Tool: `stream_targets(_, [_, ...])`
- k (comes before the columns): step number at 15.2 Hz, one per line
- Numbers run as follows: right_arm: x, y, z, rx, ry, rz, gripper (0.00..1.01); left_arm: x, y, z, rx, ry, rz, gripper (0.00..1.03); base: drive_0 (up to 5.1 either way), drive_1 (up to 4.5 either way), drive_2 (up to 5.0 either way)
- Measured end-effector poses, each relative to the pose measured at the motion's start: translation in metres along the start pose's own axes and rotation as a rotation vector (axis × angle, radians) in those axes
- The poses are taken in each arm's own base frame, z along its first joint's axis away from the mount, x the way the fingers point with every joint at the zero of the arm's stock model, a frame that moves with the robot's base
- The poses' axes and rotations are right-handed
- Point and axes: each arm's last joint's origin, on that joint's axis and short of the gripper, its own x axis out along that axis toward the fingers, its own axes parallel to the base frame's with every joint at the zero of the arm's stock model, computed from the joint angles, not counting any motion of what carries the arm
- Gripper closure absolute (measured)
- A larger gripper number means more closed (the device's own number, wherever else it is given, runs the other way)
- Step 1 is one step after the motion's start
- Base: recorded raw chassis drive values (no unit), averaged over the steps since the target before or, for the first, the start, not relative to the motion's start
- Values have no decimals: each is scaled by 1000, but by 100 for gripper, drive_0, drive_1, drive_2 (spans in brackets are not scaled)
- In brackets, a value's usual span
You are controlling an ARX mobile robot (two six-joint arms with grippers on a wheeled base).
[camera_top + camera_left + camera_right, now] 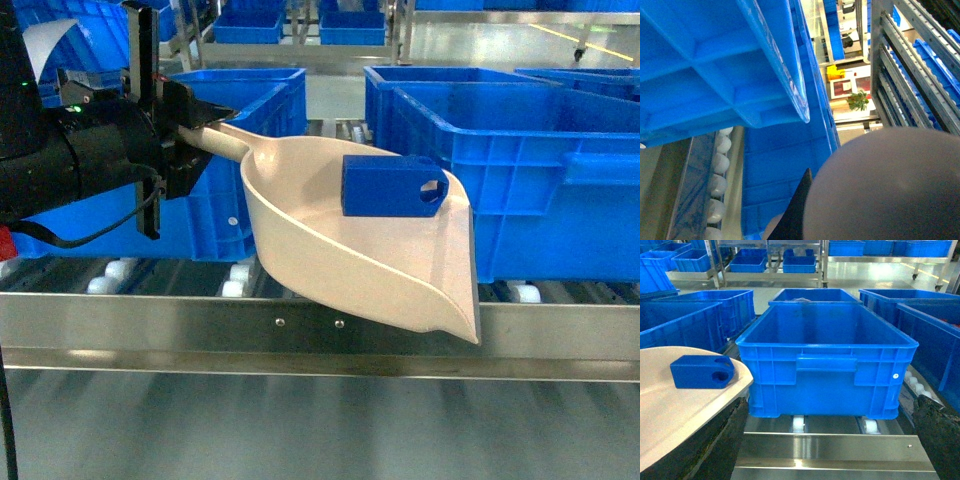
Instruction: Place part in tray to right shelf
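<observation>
1. Part (392,186): small blue block with a round hole at its tapered end, lying inside the tray (330,250) near the flat front lip, hole end pointing away from the handle. Also seen in the right wrist view (701,372), resting on the tray's pale surface (670,405).
2. The part sits well out from the left fingers, at the far end of the tray; nothing grips it.
3. Tray: beige scoop, held in the air and tilted, lip end lower and hanging over the front rail (300,325) of the right shelf (560,330).
4. Left gripper (185,135): fingers closed on the tray's straight handle, holding the tray up. In the left wrist view the tray's underside (890,190) fills the lower right; the fingers are hardly seen there.
5. Right gripper: only dark blurred edges at the bottom corners of the right wrist view; it is wide open, nothing visibly held.
6. Beyond the tray lip: large blue crate (520,180) on white rollers (235,285), just beside the tray's far side; same crate (827,360) front-on in the right wrist view.
7. Behind the left fingers: another blue crate (245,120). More crates and racks in the background.
</observation>
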Motion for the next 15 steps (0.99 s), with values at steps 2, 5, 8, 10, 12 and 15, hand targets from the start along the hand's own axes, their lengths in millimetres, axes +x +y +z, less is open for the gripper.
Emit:
stream_targets(2, [0,0,0,0,-2,0,3,0,0,0,0,2,0,90,0,0,0])
stream_targets(5, [0,0,0,0,-2,0,3,0,0,0,0,2,0,90,0,0,0])
stream_targets(8, [0,0,0,0,-2,0,3,0,0,0,0,2,0,90,0,0,0])
stream_targets(10, [0,0,0,0,-2,0,3,0,0,0,0,2,0,90,0,0,0])
stream_targets(12, [0,0,0,0,-2,0,3,0,0,0,0,2,0,90,0,0,0])
stream_targets(15, [0,0,0,0,-2,0,3,0,0,0,0,2,0,90,0,0,0])
